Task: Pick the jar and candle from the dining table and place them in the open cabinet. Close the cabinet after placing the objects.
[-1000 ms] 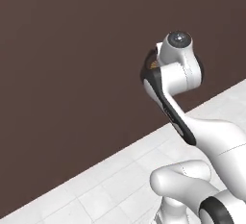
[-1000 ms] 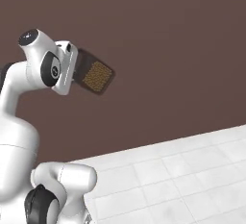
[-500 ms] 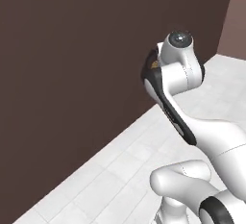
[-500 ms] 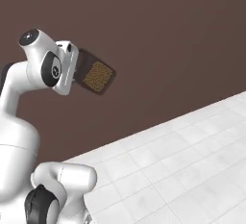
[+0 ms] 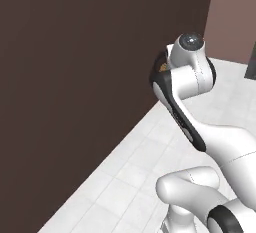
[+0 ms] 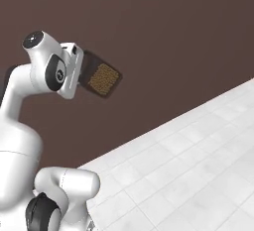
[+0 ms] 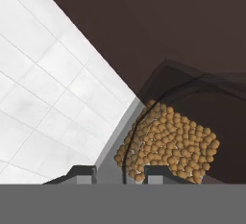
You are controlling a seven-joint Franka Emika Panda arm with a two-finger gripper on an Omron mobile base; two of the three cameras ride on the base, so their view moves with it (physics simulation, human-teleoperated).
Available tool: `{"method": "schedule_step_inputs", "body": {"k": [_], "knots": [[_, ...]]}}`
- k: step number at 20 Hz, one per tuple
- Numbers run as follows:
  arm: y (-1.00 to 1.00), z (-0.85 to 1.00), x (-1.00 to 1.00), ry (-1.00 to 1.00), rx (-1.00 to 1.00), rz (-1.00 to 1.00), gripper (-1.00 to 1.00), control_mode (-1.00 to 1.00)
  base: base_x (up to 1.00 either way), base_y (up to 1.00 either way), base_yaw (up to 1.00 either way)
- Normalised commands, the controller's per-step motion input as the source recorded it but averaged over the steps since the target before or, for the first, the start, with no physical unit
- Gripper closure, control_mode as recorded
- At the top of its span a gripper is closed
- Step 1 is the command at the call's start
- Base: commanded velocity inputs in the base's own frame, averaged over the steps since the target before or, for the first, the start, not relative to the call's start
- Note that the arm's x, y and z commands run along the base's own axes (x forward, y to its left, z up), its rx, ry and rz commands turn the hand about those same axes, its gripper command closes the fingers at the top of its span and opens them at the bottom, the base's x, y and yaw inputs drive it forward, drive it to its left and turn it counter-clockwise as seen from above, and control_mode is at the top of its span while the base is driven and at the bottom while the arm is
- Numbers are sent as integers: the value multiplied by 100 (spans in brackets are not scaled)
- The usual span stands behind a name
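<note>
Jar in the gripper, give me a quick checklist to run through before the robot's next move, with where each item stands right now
1. Grip on the jar: the gripper is shut on it, fingertips either side of the glass. Ok.
2. Jar clear of the brown wall: held up in front of it in the right base view, no contact visible. Ok.
3. Contents: tan grains inside the glass, none on the white tiled floor. Ok.
4. Open cabinet located: cannot tell.
5. Candle located: cannot tell.
6. Path ahead: bare floor tiles beside the wall. Ok.
</note>
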Motion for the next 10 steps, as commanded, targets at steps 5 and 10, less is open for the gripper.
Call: {"method": "schedule_step_inputs", "body": {"k": [5, 10], "knots": [[0, 0, 0, 0, 0, 0, 100, 100, 100, -2, -14], [0, 0, 0, 0, 0, 0, 100, 100, 100, -16, -15]]}}
